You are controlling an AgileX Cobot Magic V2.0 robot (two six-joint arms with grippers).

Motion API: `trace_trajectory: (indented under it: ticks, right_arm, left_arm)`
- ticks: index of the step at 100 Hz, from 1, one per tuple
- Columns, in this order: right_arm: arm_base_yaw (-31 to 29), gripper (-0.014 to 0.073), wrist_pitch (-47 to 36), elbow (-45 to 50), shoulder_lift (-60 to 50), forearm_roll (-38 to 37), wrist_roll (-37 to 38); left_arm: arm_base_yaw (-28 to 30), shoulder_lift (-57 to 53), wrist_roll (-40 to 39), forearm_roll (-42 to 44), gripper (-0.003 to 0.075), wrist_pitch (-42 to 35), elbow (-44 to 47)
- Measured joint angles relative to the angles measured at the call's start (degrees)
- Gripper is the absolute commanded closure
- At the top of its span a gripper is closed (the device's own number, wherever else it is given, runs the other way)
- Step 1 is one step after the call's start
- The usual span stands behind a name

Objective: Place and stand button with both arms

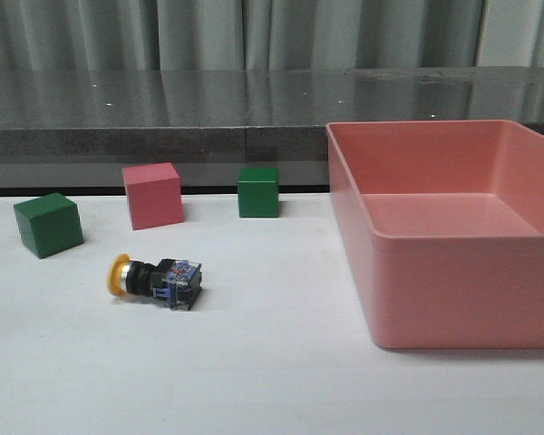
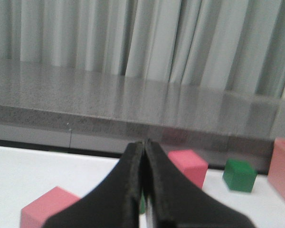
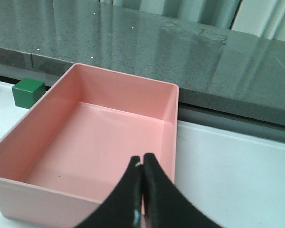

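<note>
The button [image 1: 154, 278] lies on its side on the white table, left of centre, with its yellow cap to the left and its blue-and-clear base to the right. Neither arm shows in the front view. My left gripper [image 2: 145, 142] is shut and empty, held above the table and facing the cubes. My right gripper [image 3: 142, 159] is shut and empty, above the near rim of the pink bin [image 3: 123, 90]. The button is out of view in both wrist views.
A green cube [image 1: 47, 224], a pink cube [image 1: 152, 195] and a second green cube [image 1: 257, 191] stand behind the button. A large pink bin [image 1: 462, 290] fills the right side. The left wrist view shows pink cubes [image 2: 187, 166] and a green cube [image 2: 240, 175].
</note>
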Motion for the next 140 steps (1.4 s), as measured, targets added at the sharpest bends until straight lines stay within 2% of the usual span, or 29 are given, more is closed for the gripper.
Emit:
trace_trajectory:
  ticks: [8, 16, 30, 43, 50, 60, 71, 80, 93, 100, 107, 114, 119, 126, 131, 140]
  right_arm:
    - [0.0, 0.0655, 0.0, 0.0, 0.0, 0.0, 0.0]
    - [0.0, 0.0655, -0.1, 0.0, 0.0, 0.0, 0.0]
    - [0.0, 0.0655, -0.1, 0.0, 0.0, 0.0, 0.0]
    - [0.0, 0.0655, -0.2, 0.0, 0.0, 0.0, 0.0]
    - [0.0, 0.0655, -0.2, 0.1, 0.0, 0.0, 0.0]
    - [0.0, 0.0655, -0.3, 0.1, 0.0, 0.0, 0.0]
    - [0.0, 0.0655, -0.3, 0.1, 0.0, 0.0, 0.0]
    - [0.0, 0.0655, -0.3, 0.1, 0.0, 0.0, 0.0]
    - [0.0, 0.0655, -0.3, 0.1, 0.0, 0.0, 0.0]
    - [0.0, 0.0655, -0.3, 0.1, 0.0, 0.0, 0.0]
    - [0.0, 0.0655, -0.3, 0.1, 0.0, 0.0, 0.0]
    - [0.0, 0.0655, -0.3, 0.1, 0.0, 0.0, 0.0]
    - [0.0, 0.0655, -0.3, 0.1, 0.0, 0.0, 0.0]
    - [0.0, 0.0655, -0.3, 0.1, 0.0, 0.0, 0.0]
    - [0.0, 0.0655, -0.3, 0.1, 0.0, 0.0, 0.0]
    - [0.0, 0.0655, -0.3, 0.1, 0.0, 0.0, 0.0]
  left_arm:
    - [0.0, 0.0, 0.0, -5.1, 0.074, -2.7, 0.0]
    - [0.0, 0.0, 0.0, -9.6, 0.074, -1.4, -0.7]
    - [0.0, 5.6, 0.0, -11.0, 0.074, 8.8, -9.1]
    - [0.0, 19.9, 0.4, -6.2, 0.074, 20.4, -21.8]
    - [0.0, 28.6, 4.0, -4.5, 0.0739, 25.5, -28.4]
    - [0.0, 39.8, 14.5, -5.9, 0.0739, 29.7, -35.9]
    - [0.0, 50.8, 32.0, -13.0, 0.0739, 31.1, -41.1]
    - [0.0, 58.6, 49.5, -23.3, 0.0738, 31.9, -43.6]
    - [0.0, 68.0, 77.1, -42.9, 0.0722, 34.3, -45.4]
    - [0.0, 72.5, 90.1, -52.4, 0.0665, 37.1, -45.8]
    - [0.0, 76.4, 100.8, -60.0, 0.0558, 39.8, -45.9]
    - [0.0, 79.6, 110.2, -65.9, 0.04, 42.2, -46.0]
    - [0.0, 81.7, 115.6, -69.3, 0.0254, 43.5, -46.0]
    - [0.0, 83.7, 120.8, -73.7, 0.0118, 44.3, -46.1]
    - [0.0, 84.7, 123.2, -76.5, 0.0077, 44.0, -46.1]
    - [0.0, 86.1, 125.2, -79.2, 0.0087, 40.6, -46.2]
